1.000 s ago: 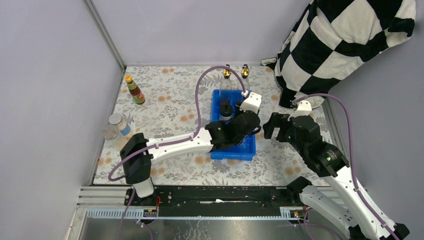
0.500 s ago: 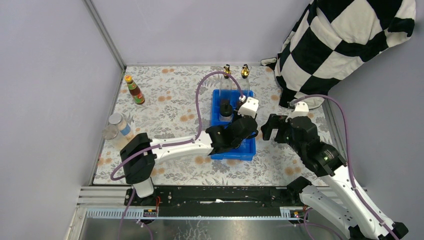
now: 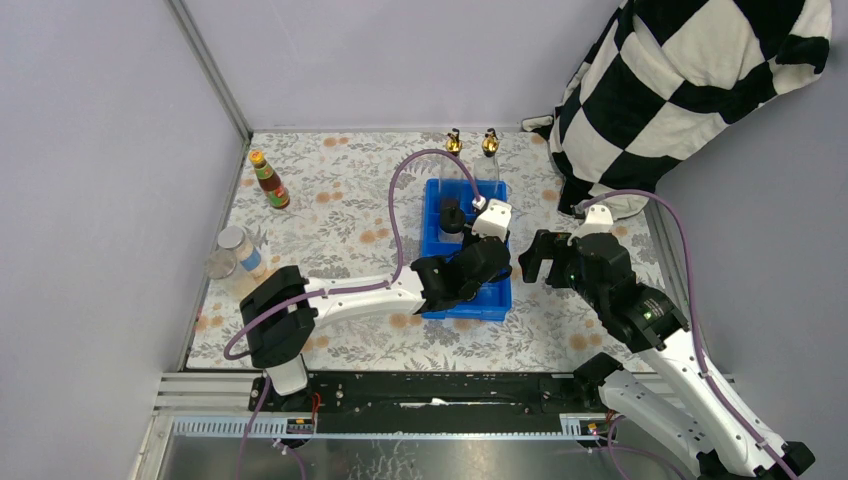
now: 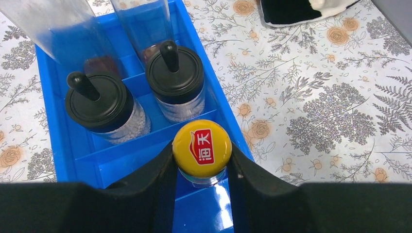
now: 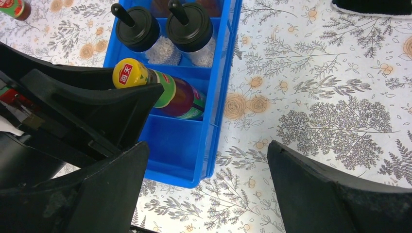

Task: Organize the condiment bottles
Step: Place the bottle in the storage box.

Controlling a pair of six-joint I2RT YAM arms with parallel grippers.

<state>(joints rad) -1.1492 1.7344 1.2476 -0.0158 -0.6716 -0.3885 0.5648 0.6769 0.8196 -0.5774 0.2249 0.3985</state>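
My left gripper [image 3: 478,262] is shut on the yellow cap of a slim dark sauce bottle [image 4: 202,148], whose base is down in a right-hand compartment of the blue tray [image 3: 465,308]. The right wrist view shows this bottle [image 5: 170,92] leaning. Two black-capped pale bottles [image 4: 99,102] [image 4: 175,73] stand in the row behind it. Two gold-spouted clear bottles [image 3: 454,145] [image 3: 489,143] stand at the tray's far end. The other sauce bottle [image 3: 268,180] and two silver-lidded jars [image 3: 232,243] [image 3: 220,265] stand at the left. My right gripper [image 5: 206,150] is open and empty, right of the tray.
A black-and-white checkered cloth [image 3: 690,90] hangs over the back right corner and touches the table there. Grey walls close in the left and far sides. The tray's nearest compartments [image 5: 175,141] hold nothing. The floral tabletop [image 5: 316,97] lies right of the tray.
My left gripper has moved down with the sauce bottle, which now sits lower in the tray. My right gripper has shifted slightly left toward the tray.
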